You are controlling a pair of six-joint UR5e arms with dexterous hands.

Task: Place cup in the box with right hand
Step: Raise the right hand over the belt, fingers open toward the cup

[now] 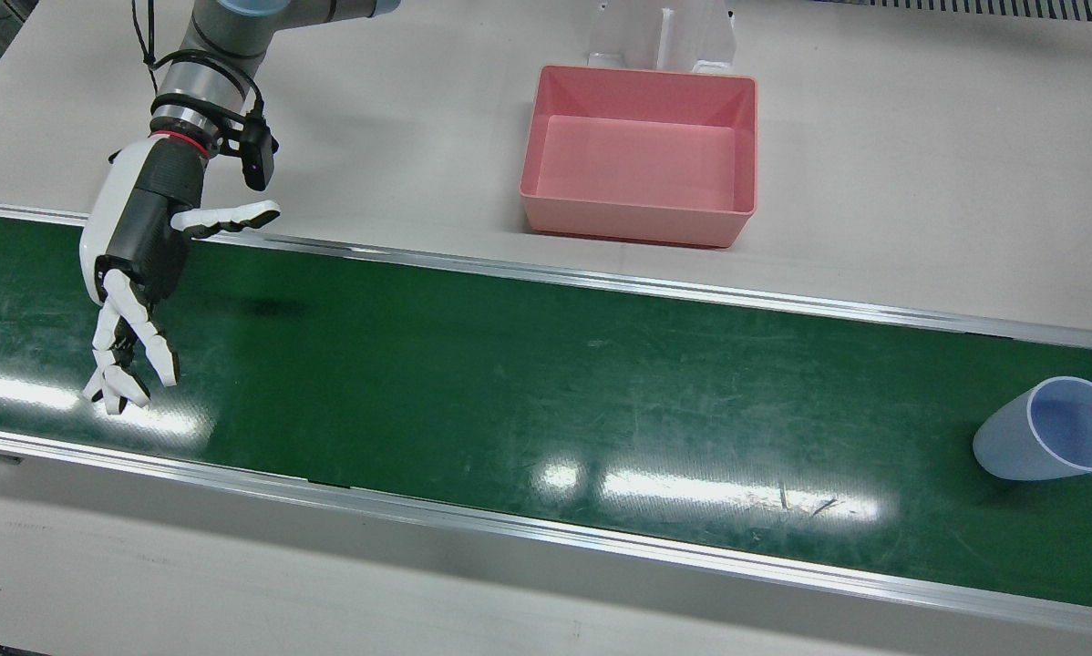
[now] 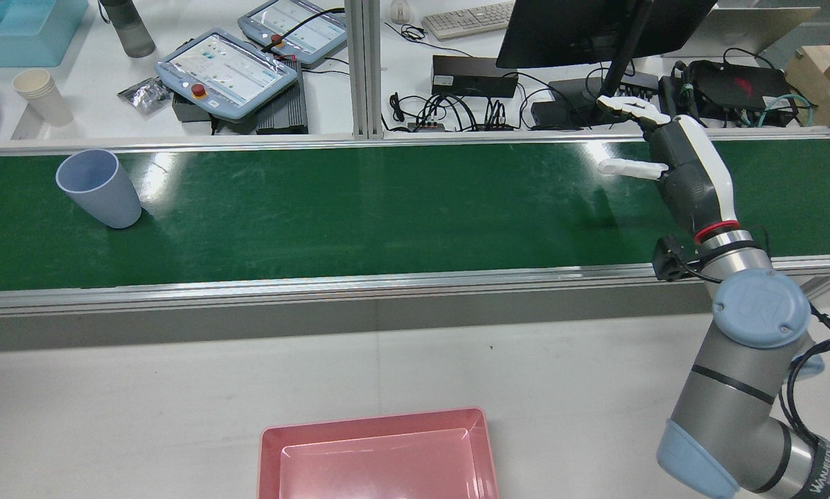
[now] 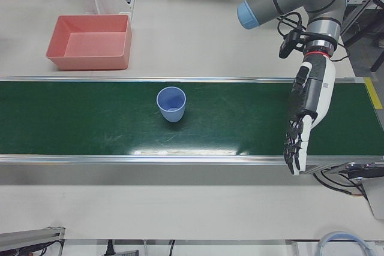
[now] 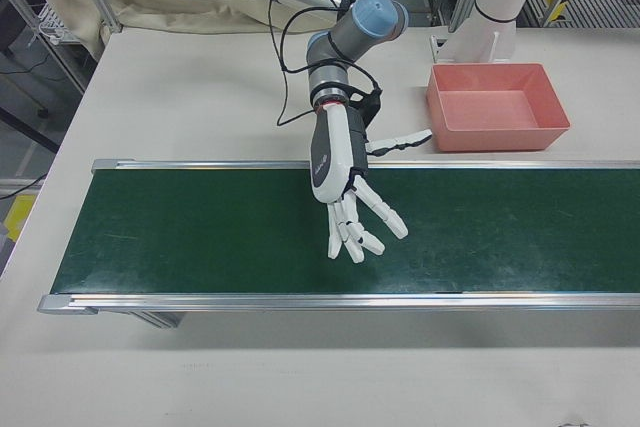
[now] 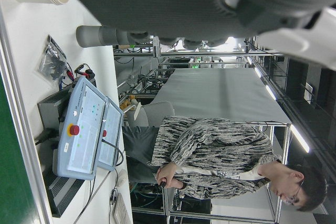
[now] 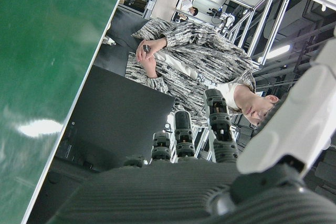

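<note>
A light blue cup (image 1: 1052, 428) stands upright, mouth up, on the green conveyor belt (image 1: 546, 383), at the far right of the front view and the far left of the rear view (image 2: 100, 187). An empty pink box (image 1: 642, 155) sits on the white table on the robot's side of the belt. My right hand (image 1: 140, 255) is open with fingers spread, hovering over the belt's other end, far from the cup; it also shows in the rear view (image 2: 678, 166) and right-front view (image 4: 345, 172). My left hand (image 3: 306, 109) is open and empty over the belt, to the right of the cup (image 3: 171, 104).
A white stand (image 1: 660, 36) rises just behind the box. Beyond the belt is the operators' desk with teach pendants (image 2: 224, 66), a monitor (image 2: 581, 28), stacked paper cups (image 2: 41, 93) and cables. Metal rails edge the belt on both sides.
</note>
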